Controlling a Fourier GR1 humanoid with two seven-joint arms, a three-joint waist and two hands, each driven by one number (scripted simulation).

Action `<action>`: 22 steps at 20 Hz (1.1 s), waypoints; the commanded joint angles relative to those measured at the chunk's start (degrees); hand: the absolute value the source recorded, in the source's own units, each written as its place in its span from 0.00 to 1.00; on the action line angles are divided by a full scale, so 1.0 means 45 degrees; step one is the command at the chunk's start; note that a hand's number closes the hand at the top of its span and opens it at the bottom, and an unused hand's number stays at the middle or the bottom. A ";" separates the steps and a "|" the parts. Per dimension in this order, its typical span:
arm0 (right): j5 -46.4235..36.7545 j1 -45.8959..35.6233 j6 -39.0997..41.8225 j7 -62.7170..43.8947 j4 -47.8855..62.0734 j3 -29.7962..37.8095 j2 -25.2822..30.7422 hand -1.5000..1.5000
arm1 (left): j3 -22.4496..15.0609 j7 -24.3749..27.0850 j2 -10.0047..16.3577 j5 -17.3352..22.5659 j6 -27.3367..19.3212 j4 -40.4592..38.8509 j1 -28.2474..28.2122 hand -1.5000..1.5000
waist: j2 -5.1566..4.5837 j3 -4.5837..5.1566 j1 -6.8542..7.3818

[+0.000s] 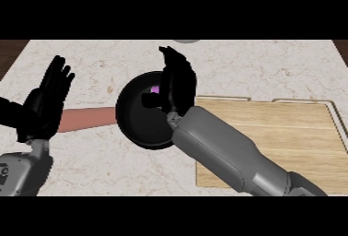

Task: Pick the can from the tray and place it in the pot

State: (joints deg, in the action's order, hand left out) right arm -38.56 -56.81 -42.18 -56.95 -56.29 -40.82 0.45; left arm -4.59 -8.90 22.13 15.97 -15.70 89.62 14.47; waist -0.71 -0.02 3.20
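1. The can (155, 89) shows as a small pink patch inside the pot (122, 117), just beside the right hand (178, 78). It is off the tray (272, 138), which lies at the right of the tabletop (272, 69).
2. The right hand hangs over the pot's right side, seen from its back. It hides most of the can, so I cannot tell whether it grips the can or not.
3. The left hand (48, 101) rests at the left, fingers open and pointing up, apart from the pot's handle (85, 120).
4. The step in hand looks like the release into the pot, so the task seems near its end.
5. To do it well, hold the can inside the rim and bring it low before letting go — a can let go high may tip or roll.
6. Free the can fully, then lift the hand straight up — nothing should catch the rim or nudge the pot.
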 commanded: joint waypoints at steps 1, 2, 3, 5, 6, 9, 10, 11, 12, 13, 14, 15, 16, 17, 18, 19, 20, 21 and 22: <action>0.0745 0.0265 -0.2909 0.0497 -0.0438 0.0678 -0.0095 0.00 | -0.0025 -0.0125 -0.0134 -0.0187 -0.0220 -0.0018 0.0220 0.50 | 0.0001 -0.0014 -0.0114; 0.0728 0.0452 -0.3519 0.0723 -0.0576 0.0717 -0.0095 0.00 | 0.0195 0.0018 0.0193 -0.0083 0.0088 0.0009 -0.0148 0.50 | 0.0021 -0.0010 -0.0057; 0.0907 0.0774 -0.3894 0.1110 -0.0900 0.0681 -0.0095 0.00 | 0.0061 -0.0208 -0.0055 -0.0153 -0.0181 0.0107 0.0043 0.50 | 0.0046 -0.0015 -0.0192; 0.0990 0.0732 -0.3917 0.0956 -0.1431 0.0987 -0.0096 0.00 | 0.0028 0.0273 -0.0310 -0.0392 -0.0309 -0.0228 -0.0243 0.50 | 0.0124 -0.0001 -0.0476; 0.1080 0.1145 -0.4431 0.1205 -0.1718 0.0987 -0.0096 0.00 | 0.0039 -0.0252 -0.0161 -0.0413 -0.0425 0.0025 -0.0094 0.50 | 0.0138 -0.0010 -0.0475; 0.1244 0.1997 -0.4370 0.2044 -0.2445 0.1316 -0.0096 0.00 | 0.0304 0.0014 -0.0194 -0.0293 -0.0209 0.0050 -0.0659 0.50 | 0.0158 0.0001 -0.0623; 0.1254 0.2310 -0.3950 0.2464 -0.2789 0.1727 0.0096 0.00 | -0.0030 -0.0302 -0.0398 -0.0807 -0.0828 0.0831 -0.0735 0.50 | 0.0185 -0.0005 -0.0670; 0.1170 0.3008 -0.3976 0.2495 -0.3242 0.1631 0.0130 0.00 | 0.0636 -0.0988 0.0345 -0.0233 -0.0254 0.1125 -0.0686 0.50 | 0.0201 -0.0004 -0.0684; 0.0630 0.2753 -0.3561 0.1811 -0.3983 0.1725 -0.0093 0.00 | 0.0363 -0.0467 -0.0286 -0.0575 -0.0500 0.0284 -0.0211 0.50 | 0.0211 0.0004 -0.0834; 0.1327 0.3929 -0.3129 0.2300 -0.5559 0.1534 0.0909 0.00 | 0.0644 -0.0464 -0.0033 -0.0244 -0.0254 0.0925 -0.0937 0.50 | 0.0241 -0.0001 -0.0843; 0.1162 0.4186 -0.2761 0.1864 -0.6325 0.1707 0.1313 0.00 | 0.0906 -0.0897 0.0199 -0.0044 -0.0093 0.0752 -0.0543 0.50 | 0.0254 0.0000 -0.0927; 0.1156 0.4887 -0.2893 0.2555 -0.6465 0.1532 0.1231 0.00 | 0.1095 -0.0139 0.0138 -0.0132 0.0268 0.0250 -0.0828 0.50 | 0.0197 0.0004 -0.0817; 0.1293 0.5505 -0.2693 0.2537 -0.7040 0.1467 0.1485 0.00 | 0.0841 -0.0256 0.0101 -0.0205 0.0293 0.1265 -0.1579 0.50 | 0.0214 0.0002 -0.0765; 0.0992 0.5579 -0.2264 0.2155 -0.7721 0.1801 0.1742 0.00 | 0.0953 -0.0689 0.0028 -0.0304 0.0135 0.0683 -0.0629 0.50 | 0.0206 0.0004 -0.0841; 0.0864 0.5915 -0.1939 0.1951 -0.8531 0.1634 0.1851 0.00 | 0.0560 -0.0416 -0.0532 -0.0744 -0.0361 0.0711 -0.0702 0.50 | 0.0212 0.0005 -0.0864; 0.0969 0.5626 -0.1637 0.2085 -0.8322 0.2001 0.1567 0.00 | 0.0283 -0.0257 -0.0867 -0.1227 -0.0559 0.0354 -0.0561 0.50 | 0.0185 0.0005 -0.0802; 0.0447 0.6447 -0.1516 0.1513 -0.9641 0.1707 0.1960 0.00 | 0.1036 -0.0563 -0.0080 -0.0578 0.0073 0.1019 -0.0866 0.50 | 0.0222 0.0007 -0.0831; 0.1233 0.6394 -0.1141 0.1958 -0.9639 0.2248 0.2286 0.00 | 0.0784 -0.0018 -0.0391 -0.0700 0.0319 0.0925 -0.1569 0.50 | 0.0193 0.0006 -0.0756; 0.1461 0.7648 -0.1404 0.2487 -1.0154 0.1569 0.2667 0.00 | 0.0556 -0.0546 -0.0638 -0.1005 -0.0293 0.1216 -0.0993 0.50 | 0.0193 0.0000 -0.0802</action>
State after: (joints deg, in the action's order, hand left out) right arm -33.67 -30.16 -51.92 -47.59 -93.97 -33.03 8.72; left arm -1.52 -10.64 20.59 12.91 -16.11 93.45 10.23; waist 0.20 0.00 -0.36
